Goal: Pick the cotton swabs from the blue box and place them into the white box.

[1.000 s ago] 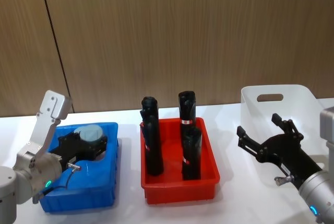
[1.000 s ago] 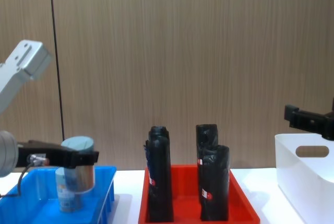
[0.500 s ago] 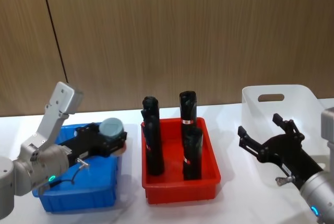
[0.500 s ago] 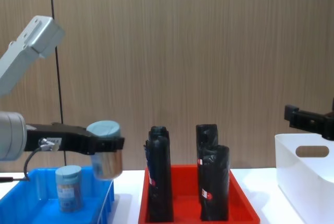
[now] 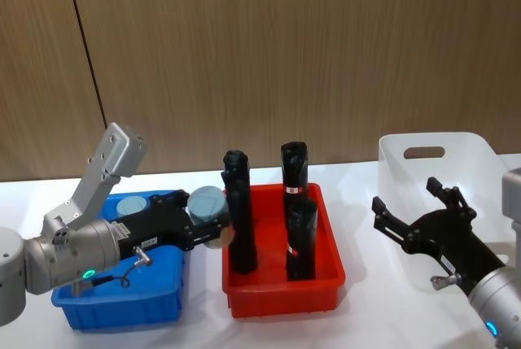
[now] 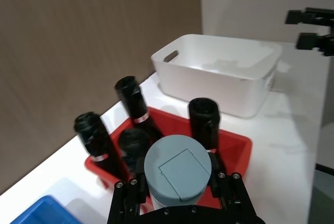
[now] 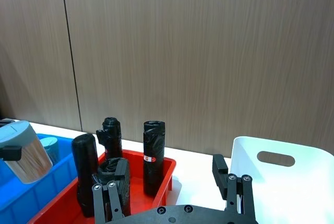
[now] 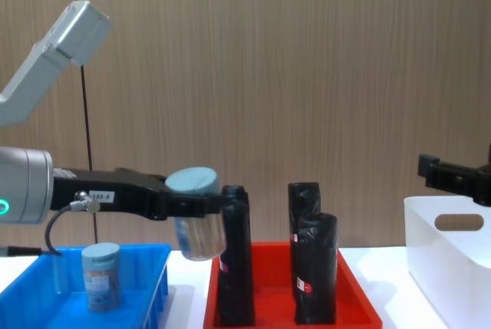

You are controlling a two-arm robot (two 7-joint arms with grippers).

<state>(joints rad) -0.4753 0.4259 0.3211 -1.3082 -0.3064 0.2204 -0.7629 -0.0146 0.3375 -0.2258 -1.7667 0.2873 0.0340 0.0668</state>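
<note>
Cotton swabs jar (image 8: 196, 238), its label band too small to read, sits clamped between the left gripper (image 8: 203, 208) fingers, held aloft beside the black rolls (image 8: 236, 268) with red-and-white bands. A second jar (image 8: 101, 277) stands below that gripper in the blue box (image 8: 157, 292). The right gripper (image 5: 404, 196) is spread wide and empty beside the white box (image 5: 476, 147).

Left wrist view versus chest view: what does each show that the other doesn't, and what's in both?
Left wrist view: the floor of the white box. Chest view: a second cotton swabs jar standing in the blue box. Both: the left gripper shut on the held jar, black rolls in the red tray, the white box's side, the right gripper.
</note>
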